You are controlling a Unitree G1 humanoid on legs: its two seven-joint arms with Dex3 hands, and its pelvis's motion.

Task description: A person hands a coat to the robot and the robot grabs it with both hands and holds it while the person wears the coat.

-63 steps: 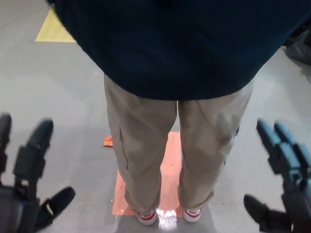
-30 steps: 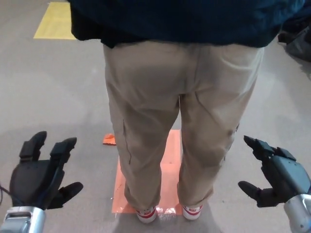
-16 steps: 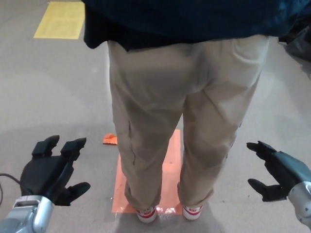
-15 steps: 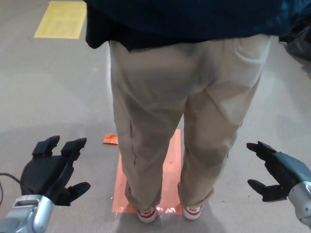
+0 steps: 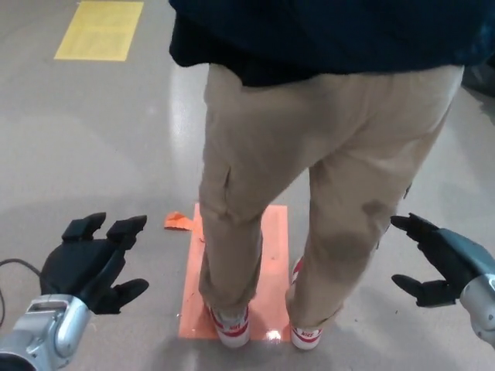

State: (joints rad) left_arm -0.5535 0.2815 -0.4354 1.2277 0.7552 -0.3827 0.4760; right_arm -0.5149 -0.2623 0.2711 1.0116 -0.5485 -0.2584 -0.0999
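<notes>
A person in beige trousers (image 5: 309, 162) stands with their back to me, wearing the dark navy coat (image 5: 325, 35) across the top of the head view. My left hand (image 5: 93, 263) is low at the left, open, with nothing in it. Low at the right, my right hand (image 5: 433, 259) is open too, close beside the person's leg and holding nothing. Neither hand touches the coat. The person's red and white shoes (image 5: 232, 328) rest on an orange floor mat (image 5: 267, 267), one heel lifted.
A yellow floor marking (image 5: 99, 29) lies at the far left. A small orange scrap (image 5: 178, 220) sits on the grey floor left of the mat. A dark object (image 5: 483, 85) shows at the right edge.
The coat's hem now sits higher in my view. Both hands have dropped lower and stayed open. The person has shifted to the right and begun to step, with the left leg swinging forward.
</notes>
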